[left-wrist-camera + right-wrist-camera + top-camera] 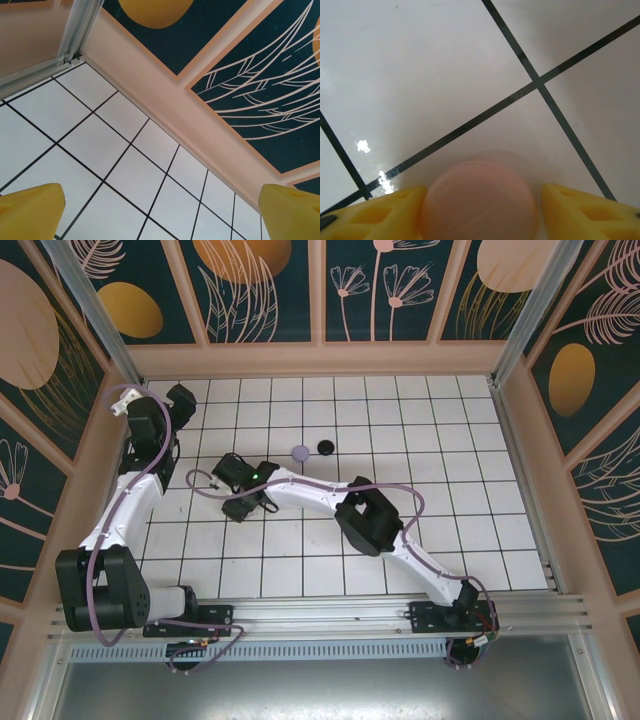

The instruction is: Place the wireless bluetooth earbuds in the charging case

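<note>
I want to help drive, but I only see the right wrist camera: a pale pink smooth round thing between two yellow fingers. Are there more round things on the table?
Observer: Yes. From the top camera, a small lilac round disc lies on the white tiled table, farther out than the right gripper.
Operator: Just that one?
Observer: No, a small black round disc lies close beside it, on its right.
Operator: Where's the other arm?
Observer: The left gripper is by the table's far left corner, its yellow fingers wide apart with nothing between them.
</note>
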